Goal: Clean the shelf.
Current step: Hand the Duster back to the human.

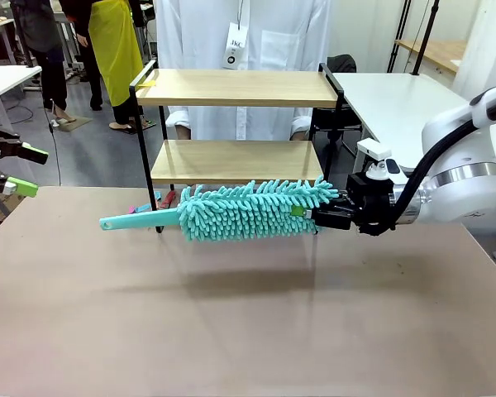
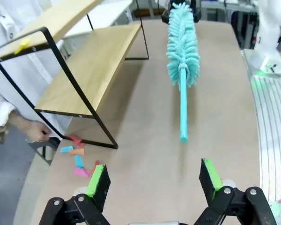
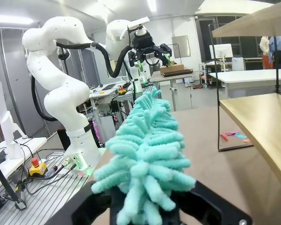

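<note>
The right gripper (image 1: pixel 335 217) clenches the duster (image 1: pixel 248 211) by its soft, light head; the stiff handle (image 1: pixel 136 220) offers firmer hold. The left gripper (image 2: pixel 154 180) stands released near the shelf (image 1: pixel 236 161).

A brown-topped work table (image 1: pixel 231 331) fills the foreground of a bright lab lit by long ceiling strip lights (image 3: pixel 18 19). White tables stand to either side: one at the far left (image 1: pixel 4 78), another at the right (image 1: pixel 397 103). The floor (image 1: pixel 91 157) is grey. Farther off, a wooden desk (image 1: pixel 434 51) sits by the wall, and dark glazed panels (image 3: pixel 234 33) line the back of the room beyond more white tables (image 3: pixel 253 75).
</note>
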Controlling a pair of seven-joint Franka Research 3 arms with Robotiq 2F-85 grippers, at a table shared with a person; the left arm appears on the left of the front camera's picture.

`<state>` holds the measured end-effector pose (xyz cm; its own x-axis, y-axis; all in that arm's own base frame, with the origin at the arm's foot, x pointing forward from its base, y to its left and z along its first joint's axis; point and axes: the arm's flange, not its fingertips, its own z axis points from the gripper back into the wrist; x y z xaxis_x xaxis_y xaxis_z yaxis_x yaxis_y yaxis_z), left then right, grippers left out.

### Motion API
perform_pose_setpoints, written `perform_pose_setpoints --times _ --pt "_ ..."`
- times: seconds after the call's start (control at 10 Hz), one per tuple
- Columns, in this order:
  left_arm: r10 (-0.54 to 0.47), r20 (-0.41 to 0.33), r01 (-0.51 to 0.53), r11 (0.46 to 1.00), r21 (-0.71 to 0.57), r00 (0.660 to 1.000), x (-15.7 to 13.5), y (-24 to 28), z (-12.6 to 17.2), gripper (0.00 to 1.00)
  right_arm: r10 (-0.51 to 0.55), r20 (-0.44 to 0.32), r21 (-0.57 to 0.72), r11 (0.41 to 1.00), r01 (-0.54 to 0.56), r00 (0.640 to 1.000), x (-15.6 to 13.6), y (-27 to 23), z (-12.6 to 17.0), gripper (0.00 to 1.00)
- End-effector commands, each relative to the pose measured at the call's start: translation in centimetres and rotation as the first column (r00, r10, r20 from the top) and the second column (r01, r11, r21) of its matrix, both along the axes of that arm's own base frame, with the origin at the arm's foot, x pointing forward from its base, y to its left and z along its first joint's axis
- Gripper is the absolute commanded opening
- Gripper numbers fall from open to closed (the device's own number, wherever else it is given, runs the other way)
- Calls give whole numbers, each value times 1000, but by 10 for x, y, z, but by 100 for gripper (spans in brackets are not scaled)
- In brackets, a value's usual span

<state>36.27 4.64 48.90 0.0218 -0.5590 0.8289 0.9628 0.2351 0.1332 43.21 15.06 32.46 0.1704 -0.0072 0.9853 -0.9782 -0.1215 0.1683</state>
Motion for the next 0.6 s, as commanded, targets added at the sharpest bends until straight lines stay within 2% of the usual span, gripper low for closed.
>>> perform_pose_setpoints --times 0.0,0.3,0.5 --pt "-10 10 10 1000 17 1000 3 -9 3 100 0 0 0 1000 0 1000 0 0 0 16" --pt "-10 10 10 1000 17 1000 3 -9 3 100 -3 79 96 995 -5 997 -13 -8 72 16" --pt "-10 10 10 1000 17 1000 3 -9 3 100 -35 107 157 987 18 994 -25 -11 117 16"
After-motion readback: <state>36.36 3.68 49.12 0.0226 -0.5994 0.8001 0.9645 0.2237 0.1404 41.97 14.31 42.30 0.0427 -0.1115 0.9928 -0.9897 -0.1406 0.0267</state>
